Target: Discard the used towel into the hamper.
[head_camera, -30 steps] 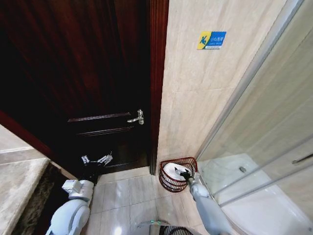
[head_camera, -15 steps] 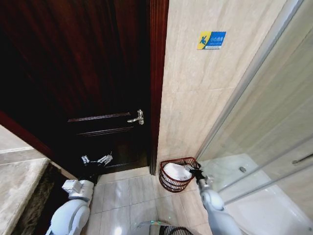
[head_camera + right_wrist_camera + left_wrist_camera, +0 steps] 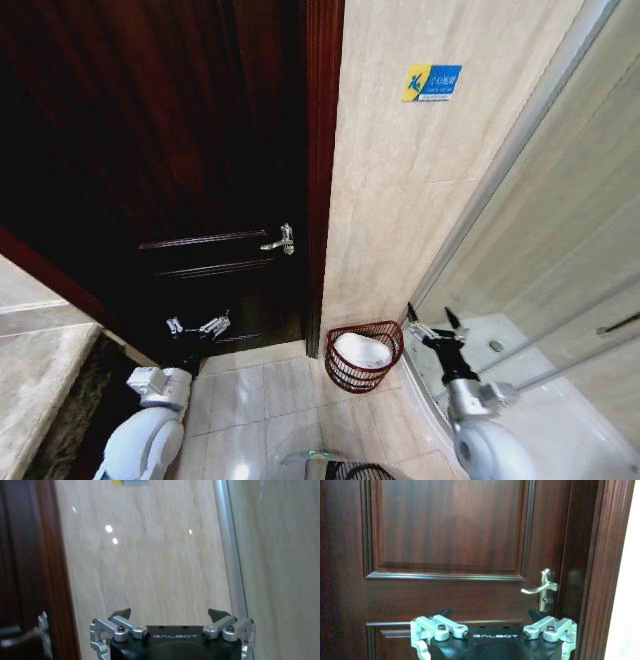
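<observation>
Lighting's pretty uneven: the beige wall tile (image 3: 400, 200) is bright, with small glare spots on it in the right wrist view, while the dark wood door (image 3: 180, 150) left of it swallows detail. Head view bends hard toward its edges, and the floor tile (image 3: 240, 400) below the door has a shiny reflection.

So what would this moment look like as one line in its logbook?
towel: in hamper | right claw: open, empty, beside hamper by shower glass | left claw: open, idle, facing door
</observation>
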Robot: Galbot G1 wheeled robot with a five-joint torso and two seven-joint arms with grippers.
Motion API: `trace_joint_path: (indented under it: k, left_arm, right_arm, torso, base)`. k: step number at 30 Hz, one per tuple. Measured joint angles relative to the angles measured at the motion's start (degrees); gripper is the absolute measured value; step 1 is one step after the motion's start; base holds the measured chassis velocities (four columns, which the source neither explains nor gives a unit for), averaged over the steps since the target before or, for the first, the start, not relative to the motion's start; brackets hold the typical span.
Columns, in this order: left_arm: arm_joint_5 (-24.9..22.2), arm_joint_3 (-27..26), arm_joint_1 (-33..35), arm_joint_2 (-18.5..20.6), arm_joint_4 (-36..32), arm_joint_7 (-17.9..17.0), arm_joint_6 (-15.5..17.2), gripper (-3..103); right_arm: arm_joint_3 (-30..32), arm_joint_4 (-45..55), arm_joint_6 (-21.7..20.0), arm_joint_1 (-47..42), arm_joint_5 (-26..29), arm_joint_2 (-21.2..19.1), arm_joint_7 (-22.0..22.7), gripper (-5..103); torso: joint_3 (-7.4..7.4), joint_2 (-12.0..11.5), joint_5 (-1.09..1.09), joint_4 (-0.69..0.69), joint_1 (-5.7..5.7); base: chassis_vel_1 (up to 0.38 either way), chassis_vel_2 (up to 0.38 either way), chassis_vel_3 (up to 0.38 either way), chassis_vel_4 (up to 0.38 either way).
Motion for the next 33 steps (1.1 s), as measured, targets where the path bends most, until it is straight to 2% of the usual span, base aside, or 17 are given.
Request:
trace_joint_path:
  k: [2,4,5,6,8,17,33]
  left_arm:
    - [0.00,0.00,0.00,0.00,0.00,0.00,0.00,100]
    - [0.00,0.00,0.00,0.00,0.00,0.00,0.00,100]
    - [0.00,0.00,0.00,0.00,0.00,0.00,0.00,100]
    - [0.00,0.00,0.00,0.00,0.00,0.00,0.00,100]
    - [0.00,0.00,0.00,0.00,0.00,0.00,0.00,100]
    - [0.00,0.00,0.00,0.00,0.00,0.00,0.00,100]
    - [0.00,0.00,0.00,0.00,0.00,0.00,0.00,100]
  right_arm:
    - [0.63,0.67,0.87,-0.67,0.07,0.02,-0.48,100]
    - [3.67,1.91,5.32,-2.50,-0.59,-0.01,-2.41,100]
    - [3.67,1.91,5.32,-2.50,-0.59,-0.01,-2.41,100]
    - [5.17,2.16,7.56,-2.90,-1.04,-0.16,-2.93,100]
    - [6.35,2.82,9.08,-3.13,-0.48,-0.39,-2.89,100]
    - [5.34,4.59,10.61,-3.10,-0.31,2.14,-2.59,100]
    - [5.17,4.61,10.40,-2.06,-0.35,2.25,-2.52,100]
  torso:
    - [0.00,0.00,0.00,0.00,0.00]
    - [0.00,0.00,0.00,-0.01,0.00]
    - [0.00,0.00,0.00,-0.01,0.00]
    - [0.00,0.00,0.01,-0.01,0.00]
    - [0.00,0.00,0.01,0.00,0.00]
    - [0.00,0.00,0.00,0.01,0.00]
    - [0.00,-0.01,0.00,0.00,0.00]
  base:
    - [0.000,0.000,0.000,0.000]
    - [0.000,0.000,0.000,0.000]
    - [0.000,0.000,0.000,0.000]
    - [0.000,0.000,0.000,0.000]
    - [0.000,0.000,0.000,0.000]
    - [0.000,0.000,0.000,0.000]
    - [-0.029,-0.033,-0.027,-0.027]
